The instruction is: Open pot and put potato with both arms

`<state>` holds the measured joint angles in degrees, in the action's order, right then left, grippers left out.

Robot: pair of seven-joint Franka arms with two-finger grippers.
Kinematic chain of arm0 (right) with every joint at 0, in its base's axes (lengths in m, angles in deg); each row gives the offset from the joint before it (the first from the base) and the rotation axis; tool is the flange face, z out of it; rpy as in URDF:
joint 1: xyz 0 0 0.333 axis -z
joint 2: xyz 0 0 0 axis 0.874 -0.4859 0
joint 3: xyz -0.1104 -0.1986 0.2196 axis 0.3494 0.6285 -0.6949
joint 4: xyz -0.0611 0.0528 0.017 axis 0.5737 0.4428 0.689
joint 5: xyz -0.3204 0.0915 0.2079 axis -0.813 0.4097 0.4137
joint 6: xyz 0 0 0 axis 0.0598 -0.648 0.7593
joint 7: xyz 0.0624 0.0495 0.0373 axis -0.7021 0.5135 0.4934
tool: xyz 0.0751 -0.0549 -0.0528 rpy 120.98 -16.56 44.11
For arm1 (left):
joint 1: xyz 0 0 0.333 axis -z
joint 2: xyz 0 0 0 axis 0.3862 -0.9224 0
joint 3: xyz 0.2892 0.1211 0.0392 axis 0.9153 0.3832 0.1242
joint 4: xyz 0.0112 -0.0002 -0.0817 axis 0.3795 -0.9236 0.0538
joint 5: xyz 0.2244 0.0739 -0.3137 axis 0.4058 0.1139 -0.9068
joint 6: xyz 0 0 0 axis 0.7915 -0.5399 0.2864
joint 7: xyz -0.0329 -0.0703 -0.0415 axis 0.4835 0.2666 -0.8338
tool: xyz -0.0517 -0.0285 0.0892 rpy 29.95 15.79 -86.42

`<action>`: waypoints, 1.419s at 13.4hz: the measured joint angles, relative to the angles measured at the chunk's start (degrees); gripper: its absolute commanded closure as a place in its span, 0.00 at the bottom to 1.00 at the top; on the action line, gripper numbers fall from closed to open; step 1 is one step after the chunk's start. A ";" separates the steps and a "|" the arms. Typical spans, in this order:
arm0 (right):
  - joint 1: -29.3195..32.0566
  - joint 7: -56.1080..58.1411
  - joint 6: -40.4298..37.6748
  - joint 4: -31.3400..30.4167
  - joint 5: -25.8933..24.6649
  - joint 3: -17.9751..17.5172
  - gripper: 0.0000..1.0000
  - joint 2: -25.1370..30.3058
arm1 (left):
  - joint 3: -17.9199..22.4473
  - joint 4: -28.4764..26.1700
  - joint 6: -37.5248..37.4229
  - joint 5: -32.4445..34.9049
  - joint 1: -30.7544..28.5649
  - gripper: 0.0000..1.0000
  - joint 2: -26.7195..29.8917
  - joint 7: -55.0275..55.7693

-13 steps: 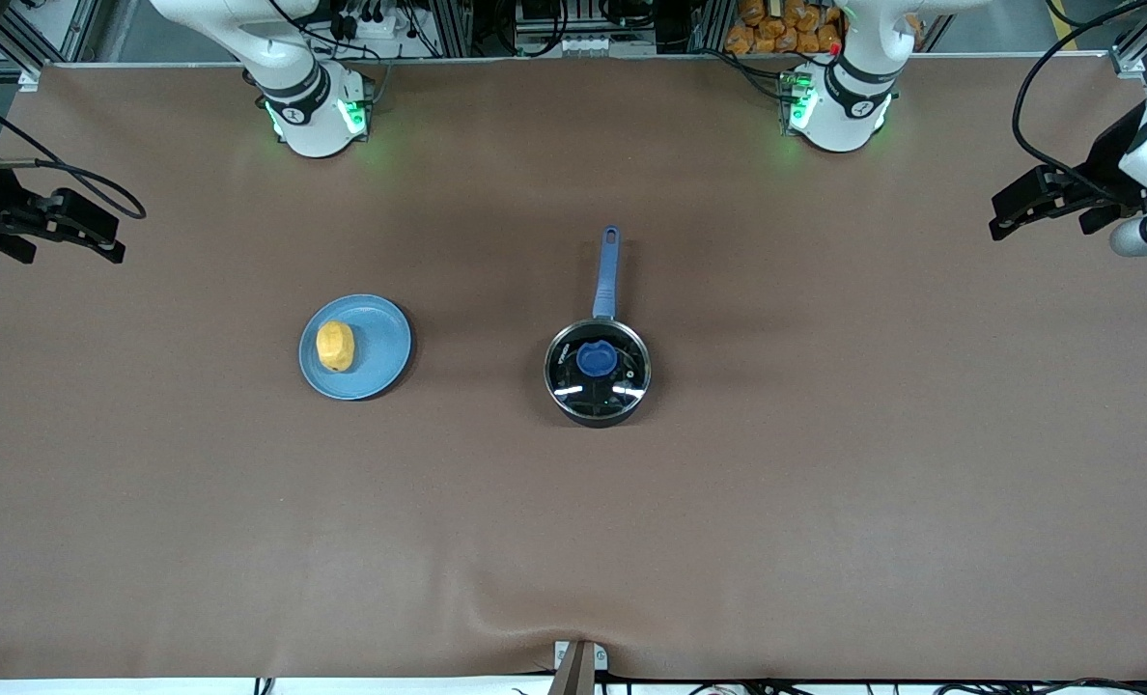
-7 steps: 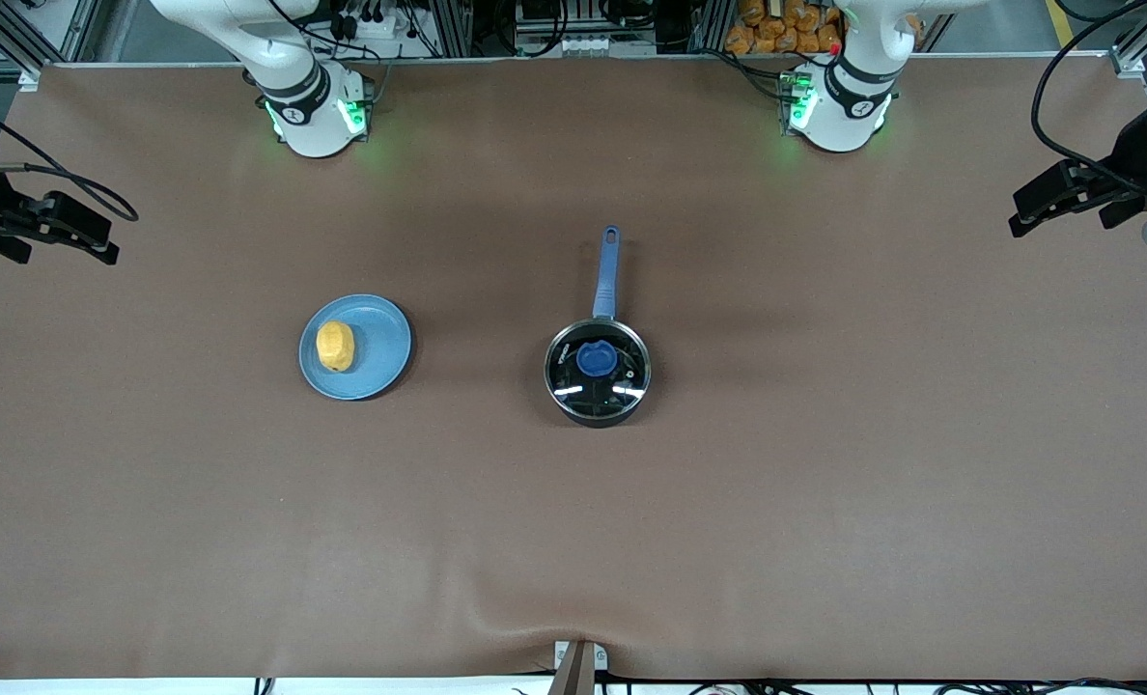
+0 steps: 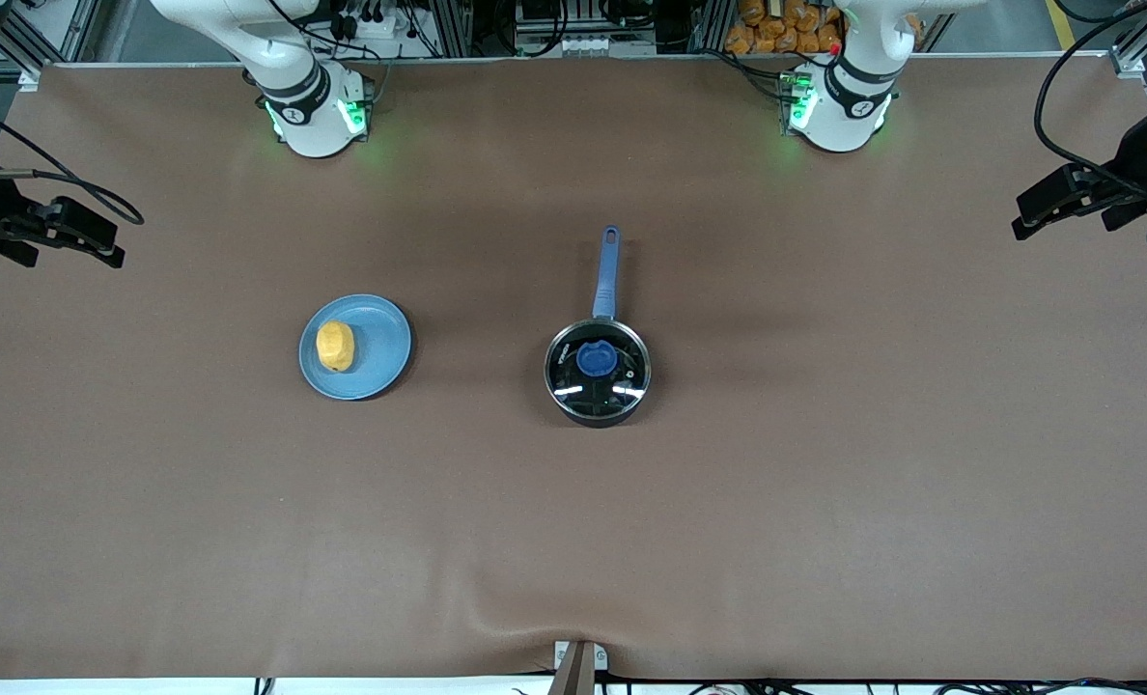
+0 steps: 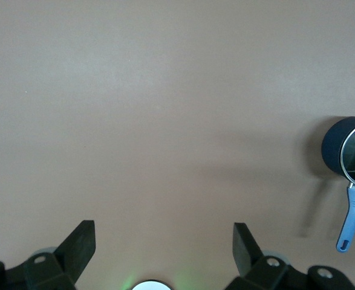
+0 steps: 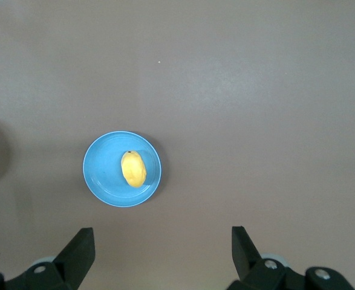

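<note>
The black pot (image 3: 598,372) stands mid-table with its glass lid and blue knob (image 3: 597,359) on and its blue handle (image 3: 606,275) pointing toward the robots' bases. The yellow-orange potato (image 3: 335,346) lies on a light-blue plate (image 3: 380,352) toward the right arm's end. My left gripper (image 3: 1027,217) hangs open and empty over the left arm's end of the table (image 4: 164,232); its wrist view shows the pot (image 4: 337,148) far off. My right gripper (image 3: 110,241) hangs open and empty over the right arm's end (image 5: 162,237), with the potato (image 5: 133,168) on the plate (image 5: 104,181) below.
The brown mat (image 3: 573,521) covers the whole table. A small metal bracket (image 3: 578,661) sits at the table edge nearest the front camera. Cables and equipment line the edge by the arm bases (image 3: 315,111).
The left gripper has drawn back toward its end of the table. The right gripper has shifted only slightly. The pot, plate and potato have not moved.
</note>
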<state>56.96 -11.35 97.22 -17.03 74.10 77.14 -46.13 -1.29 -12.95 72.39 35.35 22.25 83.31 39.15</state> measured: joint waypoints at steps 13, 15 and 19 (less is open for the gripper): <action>0.00 0.00 1.25 -1.21 0.02 0.00 0.00 0.00 | -0.02 0.17 0.06 0.00 0.00 0.00 0.45 0.00; -0.02 0.00 1.28 -1.38 0.02 -0.04 0.00 -0.01 | -0.25 0.15 0.06 0.00 0.04 0.00 0.42 0.00; -0.28 0.00 5.90 -6.74 0.89 -0.48 0.00 -0.13 | -2.67 -0.29 3.22 -0.20 2.24 0.00 -1.36 4.24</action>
<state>56.68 -11.35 103.12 -23.77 74.99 76.66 -46.27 -3.96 -13.24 75.62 35.15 24.49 81.96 43.38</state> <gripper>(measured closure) 0.000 0.000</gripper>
